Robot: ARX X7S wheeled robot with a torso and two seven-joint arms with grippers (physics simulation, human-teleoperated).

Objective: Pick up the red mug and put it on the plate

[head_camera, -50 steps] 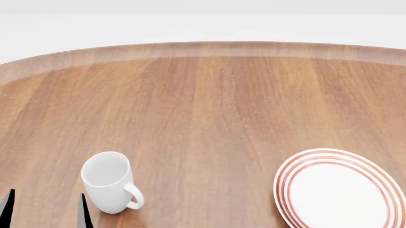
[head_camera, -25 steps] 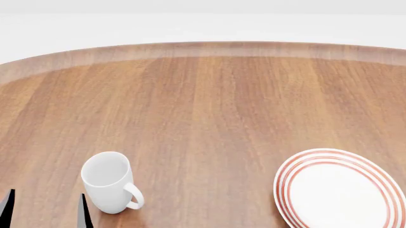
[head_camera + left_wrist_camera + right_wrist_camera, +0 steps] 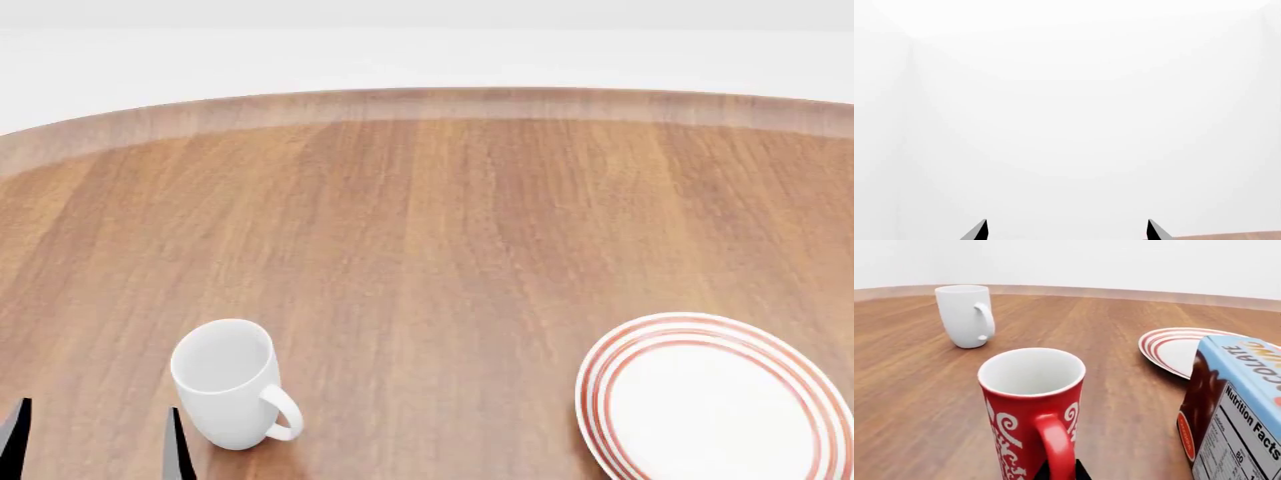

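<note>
Red mug (image 3: 1033, 410) upright, empty; plate (image 3: 717, 400) bare; white mug (image 3: 230, 383) empty

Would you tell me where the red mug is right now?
Only the right wrist view shows the red mug, upright on the wooden table, between the white mug and a carton.

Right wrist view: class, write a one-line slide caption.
Upright red mug close ahead, white mug and plate beyond, carton beside it.
</note>
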